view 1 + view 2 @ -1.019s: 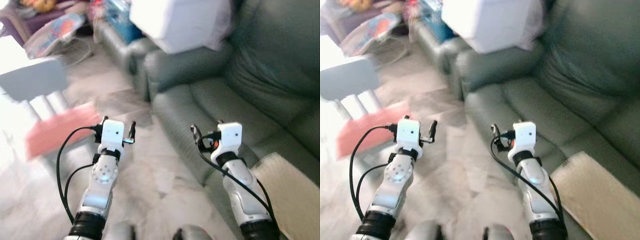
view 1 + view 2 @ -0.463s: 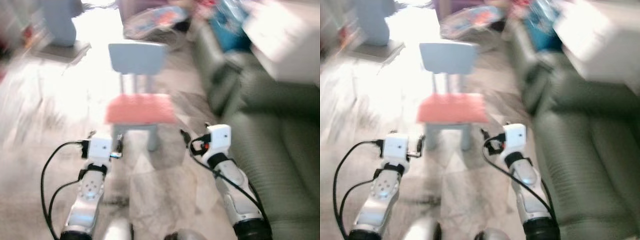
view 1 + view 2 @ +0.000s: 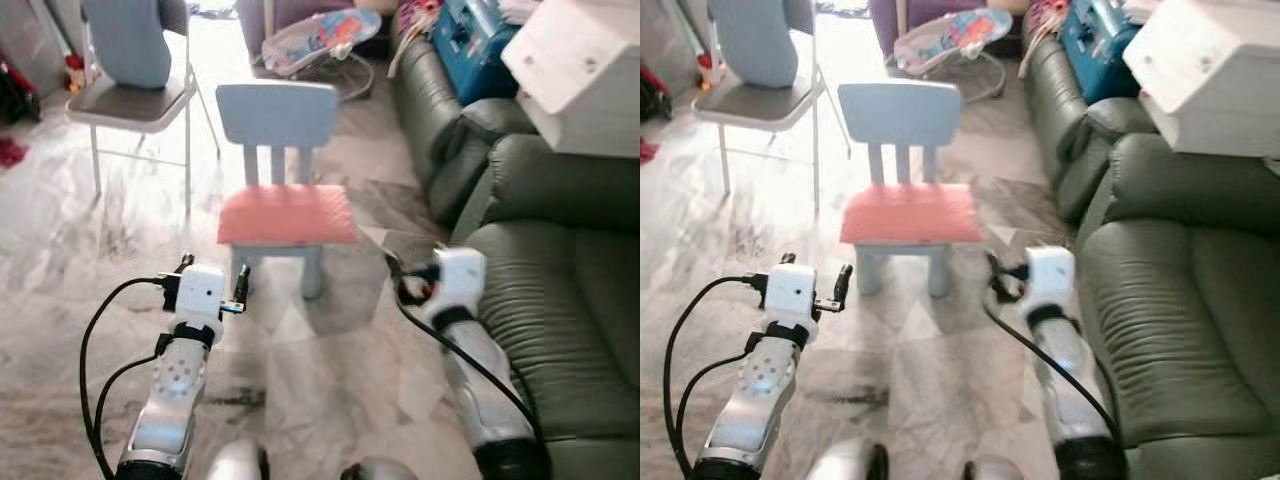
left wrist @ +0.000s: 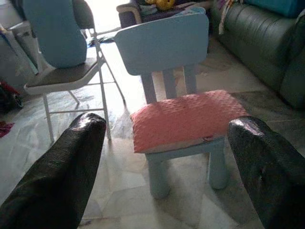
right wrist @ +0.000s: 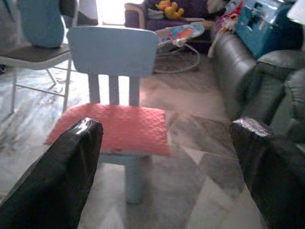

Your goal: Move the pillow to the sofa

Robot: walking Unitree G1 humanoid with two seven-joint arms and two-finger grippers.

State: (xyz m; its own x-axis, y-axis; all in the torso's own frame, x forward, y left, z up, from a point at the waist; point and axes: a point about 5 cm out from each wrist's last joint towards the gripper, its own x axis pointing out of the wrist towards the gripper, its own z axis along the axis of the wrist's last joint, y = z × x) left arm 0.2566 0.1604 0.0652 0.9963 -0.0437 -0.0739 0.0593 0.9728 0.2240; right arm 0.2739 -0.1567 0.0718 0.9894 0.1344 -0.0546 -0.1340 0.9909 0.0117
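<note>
- The pillow [image 3: 288,214], pink and flat with a dimpled cover, is seen lying on the seat of a small light-blue chair [image 3: 277,112], directly ahead of the robot on the marble floor [image 3: 60,260].
- The sofa [image 3: 560,290], dark green and padded, is seen close by on the robot's right.
- The left gripper [image 3: 213,280] is raised before the chair with its fingers spread apart and nothing between them; the same gap is seen in the left wrist view.
- The right gripper [image 3: 1005,280] is raised near the chair's right front corner, likewise spread and empty.
- The pillow is judged light, soft and easily squashed, with no risk of breakage; sagging is expected if it is lifted by one corner.
- A hold is best taken on the overhanging front edge, pinched through its thickness, or on both side edges at once.
</note>
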